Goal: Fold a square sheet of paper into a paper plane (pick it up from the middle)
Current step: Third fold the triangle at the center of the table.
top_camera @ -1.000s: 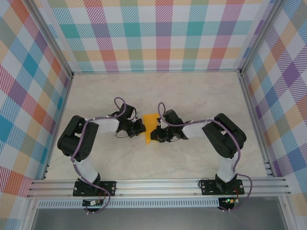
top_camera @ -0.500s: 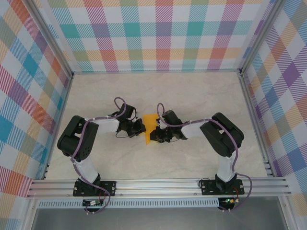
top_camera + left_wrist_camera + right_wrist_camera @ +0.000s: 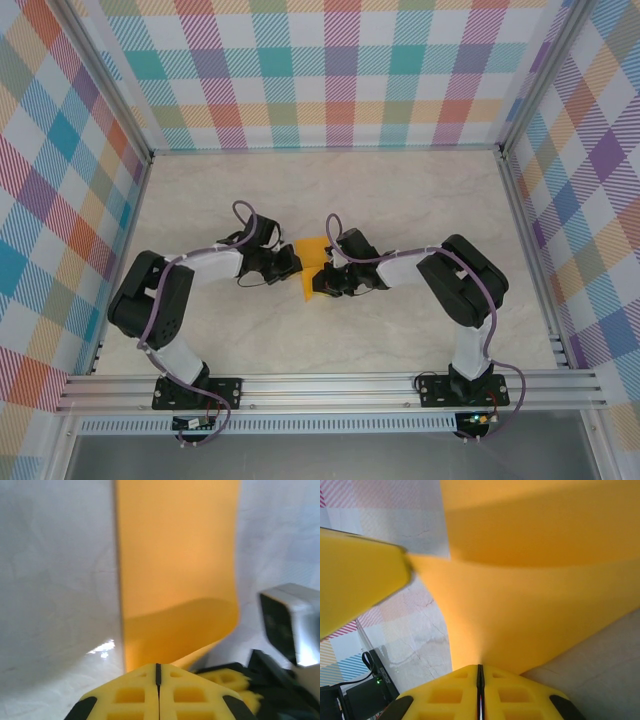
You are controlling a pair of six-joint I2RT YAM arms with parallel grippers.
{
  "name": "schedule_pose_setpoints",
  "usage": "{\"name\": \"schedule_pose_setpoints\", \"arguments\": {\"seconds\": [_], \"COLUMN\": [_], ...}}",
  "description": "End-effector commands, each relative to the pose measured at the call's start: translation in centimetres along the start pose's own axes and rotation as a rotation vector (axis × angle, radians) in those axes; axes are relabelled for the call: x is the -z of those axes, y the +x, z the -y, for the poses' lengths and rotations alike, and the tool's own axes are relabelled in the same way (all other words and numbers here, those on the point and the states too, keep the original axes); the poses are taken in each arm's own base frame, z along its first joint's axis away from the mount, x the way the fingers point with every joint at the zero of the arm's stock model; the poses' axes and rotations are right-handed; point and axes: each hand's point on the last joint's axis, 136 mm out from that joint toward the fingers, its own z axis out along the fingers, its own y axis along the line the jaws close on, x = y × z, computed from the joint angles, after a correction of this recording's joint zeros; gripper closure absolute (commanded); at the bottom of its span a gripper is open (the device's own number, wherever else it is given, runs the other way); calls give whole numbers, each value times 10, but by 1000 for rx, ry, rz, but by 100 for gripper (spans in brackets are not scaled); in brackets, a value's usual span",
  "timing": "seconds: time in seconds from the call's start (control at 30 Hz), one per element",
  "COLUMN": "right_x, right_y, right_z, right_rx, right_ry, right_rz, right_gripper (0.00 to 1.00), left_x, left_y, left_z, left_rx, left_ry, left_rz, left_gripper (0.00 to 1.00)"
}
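Mid-frame in top view, the L gripper (image 3: 158,668) & R gripper (image 3: 480,669), pads pressed together, each pinch the curved square sheet of paper (image 3: 311,262) between them, and the L elbow has swung lower-left within 1 s, prob. tightening a crease, w/ plane unfinished.
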Motion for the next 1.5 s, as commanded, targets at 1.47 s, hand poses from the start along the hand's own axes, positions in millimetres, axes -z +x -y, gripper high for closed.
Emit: {"name": "schedule_pose_setpoints", "arguments": {"seconds": [1.47], "right_x": [11], "right_y": [-18], "right_z": [-13], "right_rx": [59], "right_ry": [32], "right_rz": [87], "right_gripper": [91], "left_x": [-24], "left_y": [17], "left_z": [-17], "left_rx": [2], "left_ry": [-59], "left_rz": [-60], "left_gripper": [95]}}
